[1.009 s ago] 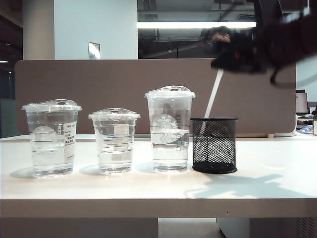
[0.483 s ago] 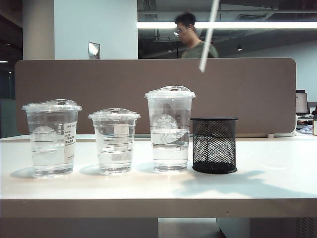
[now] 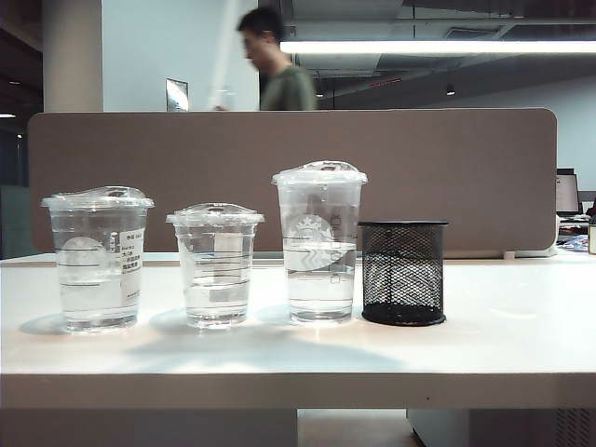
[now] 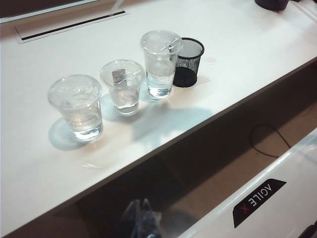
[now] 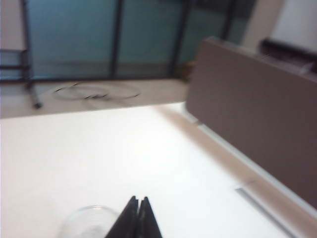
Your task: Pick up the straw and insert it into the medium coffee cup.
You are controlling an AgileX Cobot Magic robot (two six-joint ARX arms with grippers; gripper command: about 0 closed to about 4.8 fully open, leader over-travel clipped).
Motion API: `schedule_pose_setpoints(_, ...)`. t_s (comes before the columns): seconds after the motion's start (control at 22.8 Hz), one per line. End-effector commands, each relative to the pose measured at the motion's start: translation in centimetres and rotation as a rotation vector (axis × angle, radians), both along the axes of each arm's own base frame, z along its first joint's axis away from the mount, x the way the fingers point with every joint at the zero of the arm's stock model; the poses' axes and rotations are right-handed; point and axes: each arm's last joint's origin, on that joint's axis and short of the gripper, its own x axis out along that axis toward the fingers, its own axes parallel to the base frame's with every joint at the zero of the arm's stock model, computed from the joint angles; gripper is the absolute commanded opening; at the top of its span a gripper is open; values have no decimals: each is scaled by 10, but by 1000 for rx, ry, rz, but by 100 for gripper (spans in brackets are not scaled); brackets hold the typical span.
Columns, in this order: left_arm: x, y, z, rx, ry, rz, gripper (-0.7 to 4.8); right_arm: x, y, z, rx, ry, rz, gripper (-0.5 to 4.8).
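Your straw [image 3: 223,56] has travelled from over the mesh holder [image 3: 403,272] toward the medium cup [image 3: 97,258] (still lidded). Right hand [image 5: 138,214] stays pinched on it; left hand [image 4: 140,218] hangs higher than the worktop [image 3: 484,326], apparently closed.

- White counter [image 3: 484,345], front edge squared.
- In a row on it: medium coffee cup [image 3: 97,258], short clear cup [image 3: 215,264], tall clear cup [image 3: 318,242], black mesh holder [image 3: 402,272].
- All three cups lidded, part filled with clear liquid.
- Holder just beside the tall cup.
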Motion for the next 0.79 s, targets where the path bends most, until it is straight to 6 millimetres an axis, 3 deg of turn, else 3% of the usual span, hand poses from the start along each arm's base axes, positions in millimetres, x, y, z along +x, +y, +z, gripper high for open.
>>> schedule_pose_setpoints(0.04, 0, 0, 1, 7, -4, 0, -4, 3, 26, -3, 4, 17, 31, -1)
schedule_pose_setpoints(0.31, 0, 0, 0, 7, -4, 0, -3, 6, 59, -27, -37, 65, 87, -1)
schedule_pose_setpoints(0.79, 1, 1, 0, 38, -21, 25, -4, -4, 70, -33, -35, 124, 148, -1)
